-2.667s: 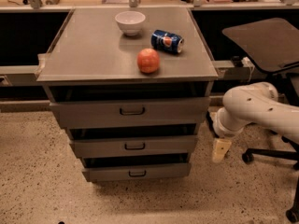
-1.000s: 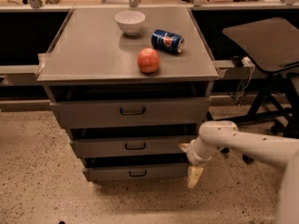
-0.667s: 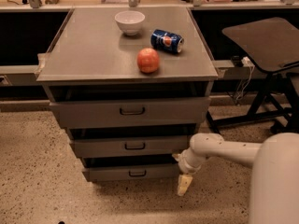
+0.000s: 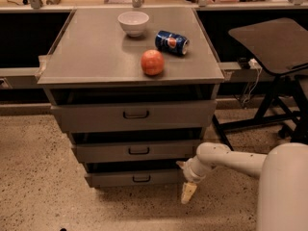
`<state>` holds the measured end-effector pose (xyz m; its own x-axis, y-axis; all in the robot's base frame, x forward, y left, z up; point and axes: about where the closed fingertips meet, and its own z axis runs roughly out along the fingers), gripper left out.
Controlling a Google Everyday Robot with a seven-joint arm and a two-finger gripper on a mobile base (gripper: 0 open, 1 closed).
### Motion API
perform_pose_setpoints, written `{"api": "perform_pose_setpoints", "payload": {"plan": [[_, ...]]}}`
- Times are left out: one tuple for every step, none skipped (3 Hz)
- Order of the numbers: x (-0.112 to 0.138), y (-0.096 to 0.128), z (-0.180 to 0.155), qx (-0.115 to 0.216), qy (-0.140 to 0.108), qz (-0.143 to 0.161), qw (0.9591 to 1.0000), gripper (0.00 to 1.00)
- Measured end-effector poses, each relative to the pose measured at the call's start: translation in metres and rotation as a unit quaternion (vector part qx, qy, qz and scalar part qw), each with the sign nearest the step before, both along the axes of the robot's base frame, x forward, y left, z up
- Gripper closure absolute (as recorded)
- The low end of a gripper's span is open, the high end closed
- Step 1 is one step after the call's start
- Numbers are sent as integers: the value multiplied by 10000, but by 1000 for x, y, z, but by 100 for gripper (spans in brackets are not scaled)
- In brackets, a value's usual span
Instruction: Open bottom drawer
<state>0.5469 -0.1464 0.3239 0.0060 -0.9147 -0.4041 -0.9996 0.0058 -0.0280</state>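
Note:
The bottom drawer (image 4: 120,178) is the narrowest grey front of three, low on the cabinet, with a small dark pull handle (image 4: 141,179) at its middle. It sits nearly flush under the middle drawer (image 4: 110,152). My gripper (image 4: 187,192) hangs at the end of the white arm (image 4: 226,159), just right of the bottom drawer's right end and slightly below it, near the floor. It is to the right of the handle and holds nothing that I can see.
The top drawer (image 4: 96,115) is the widest. On the cabinet top (image 4: 91,52) stand a white bowl (image 4: 133,22), a blue soda can (image 4: 172,42) on its side and a red apple (image 4: 152,62). A dark chair (image 4: 272,47) stands at the right. Speckled floor (image 4: 38,177) lies in front.
The arm has swung left and down from beside the cabinet's right side toward the bottom drawer's right end. The drawers have not moved.

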Motion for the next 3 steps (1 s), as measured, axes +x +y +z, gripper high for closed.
{"api": "perform_pose_setpoints", "payload": {"plan": [[7, 6, -34, 283, -146, -165, 9994, 0], [15, 9, -69, 571, -261, -253, 9977, 0], [22, 8, -100, 728, -299, -310, 9964, 0]]}}
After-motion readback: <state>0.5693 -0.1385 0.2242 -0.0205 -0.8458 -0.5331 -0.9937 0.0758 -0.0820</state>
